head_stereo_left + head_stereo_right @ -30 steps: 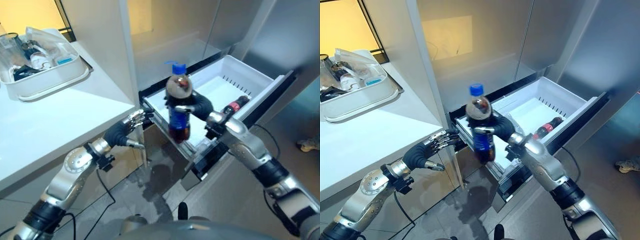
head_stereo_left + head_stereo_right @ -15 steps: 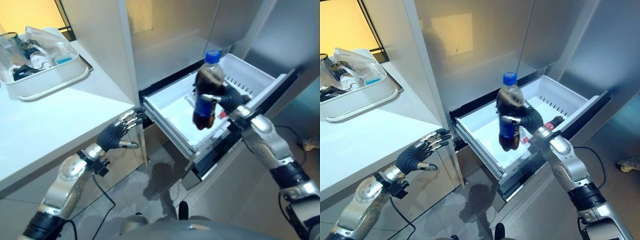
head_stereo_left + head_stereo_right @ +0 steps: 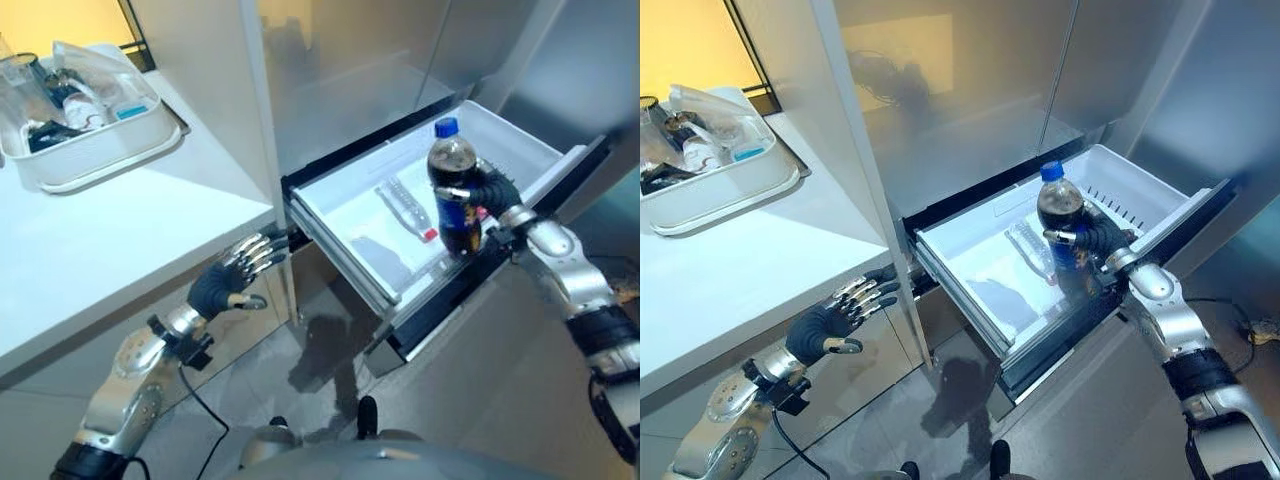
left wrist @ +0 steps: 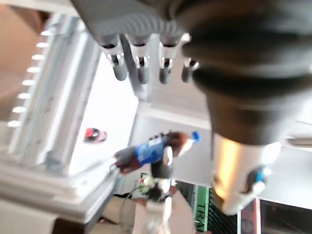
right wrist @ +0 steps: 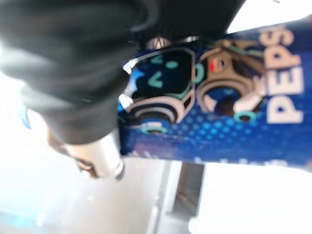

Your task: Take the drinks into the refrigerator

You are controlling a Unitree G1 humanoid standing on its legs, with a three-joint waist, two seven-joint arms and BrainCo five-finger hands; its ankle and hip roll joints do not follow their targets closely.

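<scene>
Here right hand (image 3: pixel 492 192) grips an upright cola bottle (image 3: pixel 452 190) over the drawer (image 3: pixel 340 215); left hand (image 3: pixel 228 280) spread, empty

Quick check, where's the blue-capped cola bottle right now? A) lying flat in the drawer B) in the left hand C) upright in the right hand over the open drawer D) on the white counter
C: the right hand is curled round the cola bottle, upright above the open drawer; the left hand hangs open by the counter edge.
</scene>
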